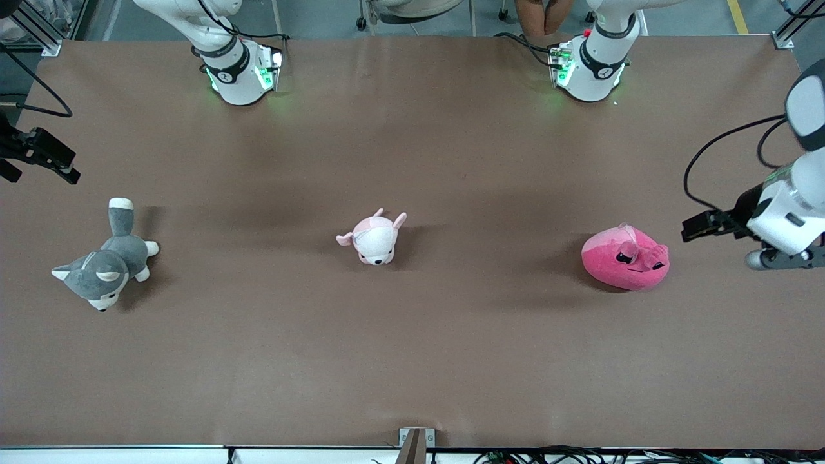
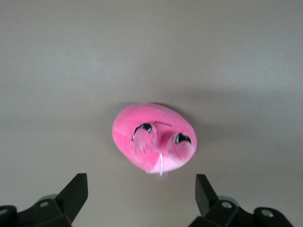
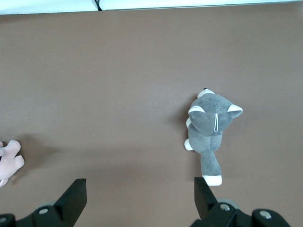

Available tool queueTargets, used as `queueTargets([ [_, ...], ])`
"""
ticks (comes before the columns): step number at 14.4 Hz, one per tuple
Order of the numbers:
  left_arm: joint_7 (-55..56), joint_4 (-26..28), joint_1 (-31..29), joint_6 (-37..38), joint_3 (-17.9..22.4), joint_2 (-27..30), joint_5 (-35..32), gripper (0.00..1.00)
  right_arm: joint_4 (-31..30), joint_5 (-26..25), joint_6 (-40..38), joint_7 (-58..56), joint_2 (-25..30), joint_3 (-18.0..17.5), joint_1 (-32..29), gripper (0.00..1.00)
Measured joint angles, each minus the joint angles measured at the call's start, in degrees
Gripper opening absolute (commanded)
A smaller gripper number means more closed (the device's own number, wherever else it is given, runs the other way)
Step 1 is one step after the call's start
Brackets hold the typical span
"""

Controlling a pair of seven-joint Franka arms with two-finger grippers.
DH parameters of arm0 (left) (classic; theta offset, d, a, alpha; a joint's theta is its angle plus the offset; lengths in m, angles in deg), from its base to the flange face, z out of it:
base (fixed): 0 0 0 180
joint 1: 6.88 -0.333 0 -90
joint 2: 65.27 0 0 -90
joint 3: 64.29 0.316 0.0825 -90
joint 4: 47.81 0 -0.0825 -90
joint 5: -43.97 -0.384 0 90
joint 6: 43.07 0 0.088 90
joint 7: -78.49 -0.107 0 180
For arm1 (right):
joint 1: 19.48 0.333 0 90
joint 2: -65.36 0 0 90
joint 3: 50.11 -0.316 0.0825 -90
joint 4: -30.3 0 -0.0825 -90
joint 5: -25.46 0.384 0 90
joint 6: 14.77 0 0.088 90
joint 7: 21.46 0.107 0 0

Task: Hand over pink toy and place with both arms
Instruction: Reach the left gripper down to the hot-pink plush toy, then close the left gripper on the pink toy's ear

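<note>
The hot-pink round blob plush toy lies on the brown table toward the left arm's end, its long axis along the table, face up and snout toward that end. The left gripper hangs beside it, jaws spread, empty. A grip on the soft dome may slip. The right gripper waits, spread, above the grey-and-white husky plush.

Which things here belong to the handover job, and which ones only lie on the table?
For the job:
pink toy
left gripper, open, near it
right gripper, open, waiting

Just lying about:
pale puppy plush
grey husky plush
</note>
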Motion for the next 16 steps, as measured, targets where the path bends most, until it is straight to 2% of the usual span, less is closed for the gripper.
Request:
queueTargets([
  [3, 0.0, 3.7, 0.0, -6.4, 0.0, -2.9, 0.0, 0.86, 0.0, 0.0, -0.1, 0.0, 0.0, 0.3, 0.0, 1.00],
  [5, 0.0, 5.1, 0.0, -8.5, 0.0, -4.7, 0.0, 0.83, 0.0, 0.0, 0.0, 0.0, 0.0, 0.3, 0.0, 1.00],
  [10, -0.1, 5.8, -1.1, -9.2, 0.0, -7.5, -0.1, 0.74, 0.2, 0.0, 0.1, 0.0, 0.0, 0.4, 0.0, 1.00],
  [14, -0.1, 6.8, -1.4, -9.2, 0.0, -7.7, -0.1, 0.62, 0.2, 0.0, -0.4, 0.0, 0.0, 0.6, -0.1, 1.00],
  [16, -0.1, 7.4, -1.5, -9.2, 0.0, -7.8, -0.1, 0.53, 0.2, 0.0, -1.6, 0.0, 0.0, 0.7, -0.2, 1.00],
])
